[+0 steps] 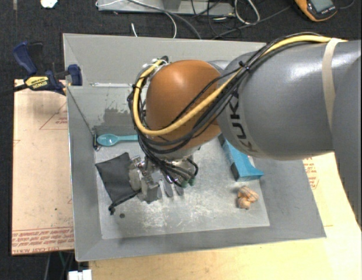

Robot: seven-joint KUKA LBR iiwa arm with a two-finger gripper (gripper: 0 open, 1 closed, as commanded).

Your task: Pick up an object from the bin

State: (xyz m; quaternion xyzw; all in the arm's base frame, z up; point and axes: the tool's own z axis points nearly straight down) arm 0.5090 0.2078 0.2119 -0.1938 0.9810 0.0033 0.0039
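Observation:
My gripper (150, 185) hangs low over the bin floor, left of the middle, under the arm's wrist. Its metal end sits right at the right edge of a crumpled black cloth-like piece (115, 178), which lies on the floor at the left. I cannot tell whether it touches the cloth. A small green-and-dark thing (190, 178) peeks out just to the right of the gripper, mostly hidden by cables. A teal plastic spoon (111, 138) lies behind the cloth, near the left wall, with its handle running under the arm.
A blue oblong box (242, 163) lies at the right of the bin, partly under the arm. A small tan lumpy thing (247, 197) rests in front of it. The arm and its orange wrist cover hide the bin's middle and back.

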